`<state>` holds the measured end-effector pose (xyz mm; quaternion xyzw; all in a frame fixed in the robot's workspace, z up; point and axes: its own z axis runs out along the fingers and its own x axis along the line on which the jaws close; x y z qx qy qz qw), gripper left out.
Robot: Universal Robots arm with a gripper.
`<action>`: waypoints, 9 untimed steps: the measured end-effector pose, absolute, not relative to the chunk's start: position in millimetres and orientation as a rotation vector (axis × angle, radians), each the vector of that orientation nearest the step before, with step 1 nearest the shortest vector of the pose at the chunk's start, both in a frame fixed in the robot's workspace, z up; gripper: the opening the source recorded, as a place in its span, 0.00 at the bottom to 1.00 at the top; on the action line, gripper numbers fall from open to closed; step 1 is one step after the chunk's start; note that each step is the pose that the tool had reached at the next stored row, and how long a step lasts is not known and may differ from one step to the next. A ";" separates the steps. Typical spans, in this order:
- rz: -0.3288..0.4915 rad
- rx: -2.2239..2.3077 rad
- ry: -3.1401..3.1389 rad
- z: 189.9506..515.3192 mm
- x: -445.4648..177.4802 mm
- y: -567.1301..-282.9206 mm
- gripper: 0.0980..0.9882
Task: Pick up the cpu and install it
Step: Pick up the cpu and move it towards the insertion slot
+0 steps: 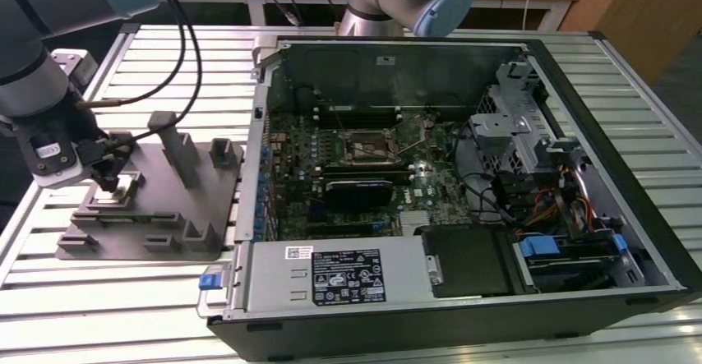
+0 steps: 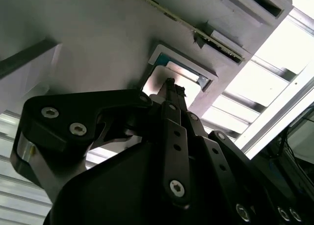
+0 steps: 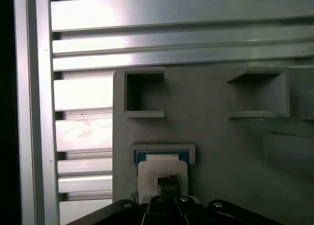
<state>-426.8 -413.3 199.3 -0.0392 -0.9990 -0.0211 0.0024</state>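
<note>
- Pincer (image 2: pixel 169 84) fingers pressed together into a narrow tip, directly over the cpu (image 3: pixel 162 167); contact cannot be told.
- Cpu lies flat in a recess of the grey fixture block (image 1: pixel 154 224) on the bench (image 1: pixel 110 306), on the exterior view's left of the open computer case (image 1: pixel 439 175).

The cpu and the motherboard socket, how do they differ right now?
The cpu is pale and silvery; the socket is a dark frame. The cpu lies in a recess of the grey fixture block on the table, the socket inside the open computer case. The hand is at the cpu, well away from the socket. Both look square.
</note>
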 end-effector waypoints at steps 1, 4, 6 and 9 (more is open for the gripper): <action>-0.066 -0.123 -3.134 198.7 -426.8 -412.6 0.01; -0.066 -0.123 -3.134 197.8 -426.8 -411.6 0.01; -0.066 -0.123 -3.134 197.8 -426.8 -411.5 0.01; -0.066 -0.123 -3.134 197.8 -426.8 -411.5 0.01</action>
